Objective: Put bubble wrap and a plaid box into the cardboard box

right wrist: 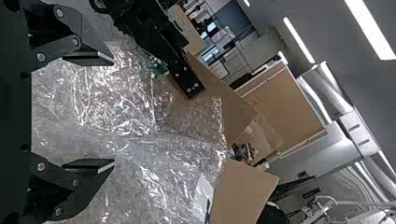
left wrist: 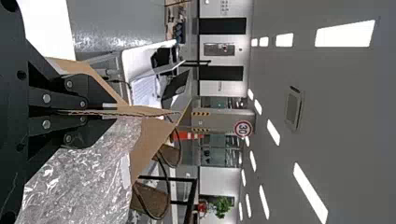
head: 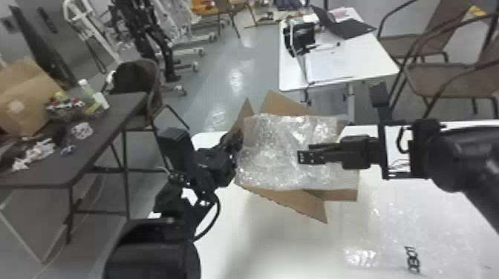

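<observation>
In the head view my left gripper [head: 234,143] is at the left side of the cardboard box [head: 293,202]. The left wrist view has this left gripper [left wrist: 109,112] shut on an upright cardboard flap [left wrist: 144,111] of the box. Crumpled bubble wrap [head: 271,152] fills the box opening between the spread flaps and hides what lies beneath. My right gripper [head: 305,152] is over the right part of the wrap; in the right wrist view the right gripper [right wrist: 113,114] stands open, its fingers wide apart above the bubble wrap [right wrist: 163,154].
A clear plastic sheet lies on the white table [head: 260,237] at the right front. A dark table [head: 85,148] with another carton [head: 22,100] and small items stands at the left. Behind are a second white table [head: 367,55] and chairs [head: 445,78].
</observation>
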Controlling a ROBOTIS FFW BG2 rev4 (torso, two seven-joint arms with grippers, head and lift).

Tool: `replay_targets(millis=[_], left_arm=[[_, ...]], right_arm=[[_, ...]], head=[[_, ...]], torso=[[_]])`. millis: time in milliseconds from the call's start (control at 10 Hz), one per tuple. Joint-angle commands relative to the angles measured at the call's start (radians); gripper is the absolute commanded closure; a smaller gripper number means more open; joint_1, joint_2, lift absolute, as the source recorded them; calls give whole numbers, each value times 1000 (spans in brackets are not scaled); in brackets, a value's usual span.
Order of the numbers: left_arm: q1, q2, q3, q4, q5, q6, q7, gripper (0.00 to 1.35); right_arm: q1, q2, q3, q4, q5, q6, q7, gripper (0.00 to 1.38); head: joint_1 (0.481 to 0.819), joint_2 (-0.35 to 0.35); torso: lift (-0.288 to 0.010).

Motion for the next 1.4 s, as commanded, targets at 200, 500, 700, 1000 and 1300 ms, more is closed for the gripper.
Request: replay_targets(millis=[200,500,700,1000,1300], left_arm=[[4,0,2,0,3,-6,0,1223],[7,0,4,-2,5,-9,0,1223],[8,-2,7,-2,6,-13,0,1223],[24,-6,21,-2,17,-27,0,1223],[39,-12,36,-8,26,-33,0,1223]], right_arm=[[40,-25,-47,-71,-33,82,1,487],[86,-42,-112,-223,13,125,1,487],[178,-69,-200,-421,16,217,-90,487],[434,-85,-375,-715,-2,204,-357,487],[701,-74,-444,-945,68,26,-582,487]], head=[[617,350],[611,345],[602,332],[606,260],[635,191]], torso=[[-109],[-109],[-109],[-109],[-109]])
